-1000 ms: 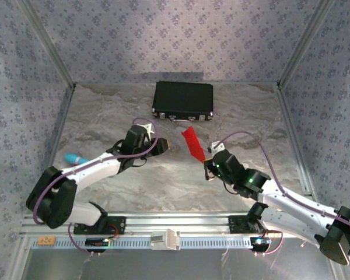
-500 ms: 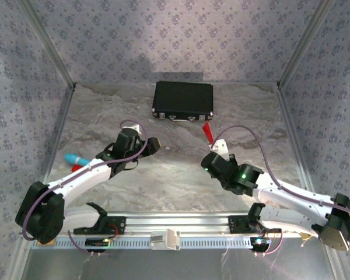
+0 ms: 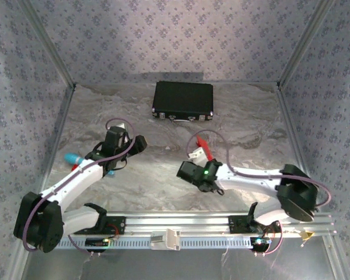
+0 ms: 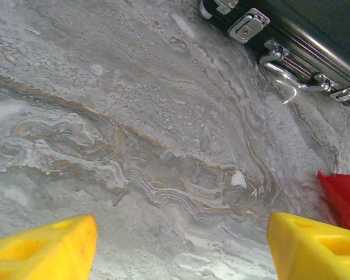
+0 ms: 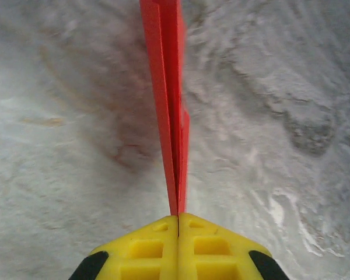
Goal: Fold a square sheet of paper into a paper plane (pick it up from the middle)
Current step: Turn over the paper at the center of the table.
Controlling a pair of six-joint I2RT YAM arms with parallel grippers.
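Observation:
The square sheet of paper is folded into a slim red paper plane (image 5: 166, 87). My right gripper (image 5: 178, 219) is shut on its rear end, and the folded layers run straight away from the yellow fingers above the marbled table. From above, the paper plane (image 3: 207, 148) sticks out of the right gripper (image 3: 199, 154) near the table's middle. My left gripper (image 4: 182, 236) is open with only bare table between its yellow fingers (image 4: 44, 245). A red corner of the paper plane (image 4: 345, 195) shows at the right edge of the left wrist view. From above, the left gripper (image 3: 139, 143) is to the left of the plane, apart from it.
A black case (image 3: 182, 98) lies at the back centre, its latches (image 4: 249, 24) facing the arms. A small turquoise object (image 3: 73, 157) lies at the left, close beside the left arm. Patterned walls close in the table on three sides.
The right arm has turned its gripper and lowered it a little, carrying the red paper, which now shows edge-on. The left gripper has opened wider and drawn back to the left.

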